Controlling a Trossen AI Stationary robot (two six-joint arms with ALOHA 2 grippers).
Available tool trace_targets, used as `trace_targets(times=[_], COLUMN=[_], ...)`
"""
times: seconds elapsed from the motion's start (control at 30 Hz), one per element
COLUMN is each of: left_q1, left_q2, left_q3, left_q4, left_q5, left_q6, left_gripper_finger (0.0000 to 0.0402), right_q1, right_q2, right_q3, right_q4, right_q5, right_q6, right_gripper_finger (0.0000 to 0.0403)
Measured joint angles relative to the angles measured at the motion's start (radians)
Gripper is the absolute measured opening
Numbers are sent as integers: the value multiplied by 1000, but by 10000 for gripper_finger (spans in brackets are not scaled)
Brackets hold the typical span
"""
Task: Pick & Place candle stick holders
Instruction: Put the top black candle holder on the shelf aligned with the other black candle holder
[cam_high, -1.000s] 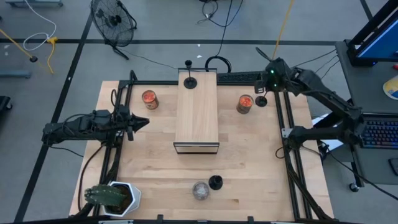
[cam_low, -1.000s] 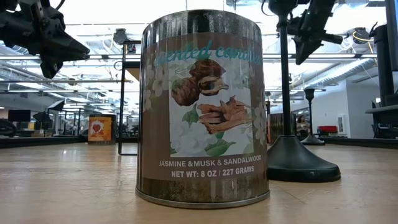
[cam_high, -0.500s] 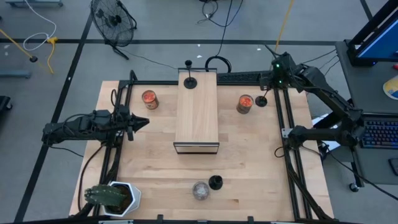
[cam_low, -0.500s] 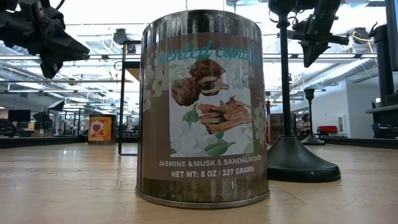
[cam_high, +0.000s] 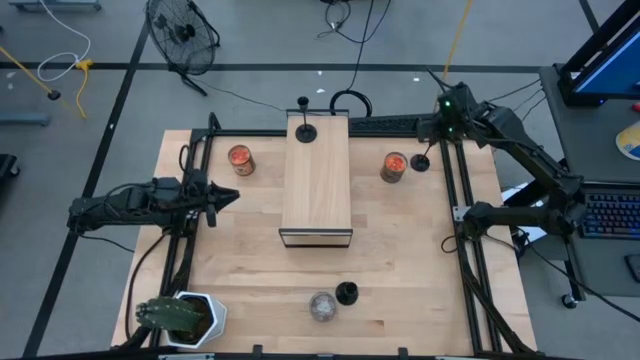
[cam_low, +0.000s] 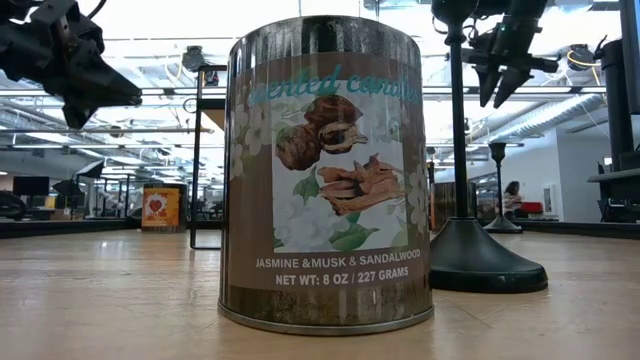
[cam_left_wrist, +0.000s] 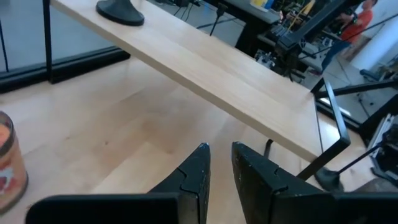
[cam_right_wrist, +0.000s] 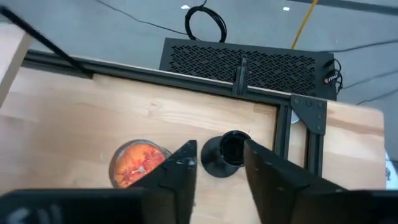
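Observation:
Three matte-black candle stick holders show. One stands by its disc base on the wooden riser (cam_high: 317, 190) at its far end (cam_high: 305, 131). One stands on the table at the far right (cam_high: 421, 162), (cam_right_wrist: 227, 152). One stands near the front edge (cam_high: 346, 293), (cam_low: 470, 250). My right gripper (cam_high: 440, 132), (cam_right_wrist: 219, 149), (cam_low: 505, 88) hangs open above the far-right holder, clear of its top; the holder shows between the fingers from above. My left gripper (cam_high: 225, 197), (cam_left_wrist: 219, 152) waits at the table's left, its fingers a narrow gap apart around nothing.
Two tins with orange-red tops stand left (cam_high: 239, 158) and right (cam_high: 394, 165) of the riser. A labelled silver candle tin (cam_high: 322, 305), (cam_low: 325, 175) sits beside the near holder. A potted plant (cam_high: 180, 317) fills the near left corner. Black frame rails (cam_high: 462, 200) run along the sides.
My right gripper has shifted a little toward the table's far right corner above the far-right holder, and its fingers, shut before, now stand apart. The holders have stayed where they were.

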Motion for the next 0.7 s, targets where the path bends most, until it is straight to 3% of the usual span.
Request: trace_targets(times=[0.2, 0.7], left_q1=[0, 0], left_q2=[0, 0], left_q3=[0, 0], left_q4=[0, 1], left_q5=[-1, -2], left_q6=[90, 70], left_gripper_finger=[72, 72], right_q1=[-37, -107], right_q2=[25, 132], right_q3=[0, -1], right_q4=[-14, -57], right_q5=[0, 0], right_q6=[98, 94], right_gripper_finger=[164, 161])
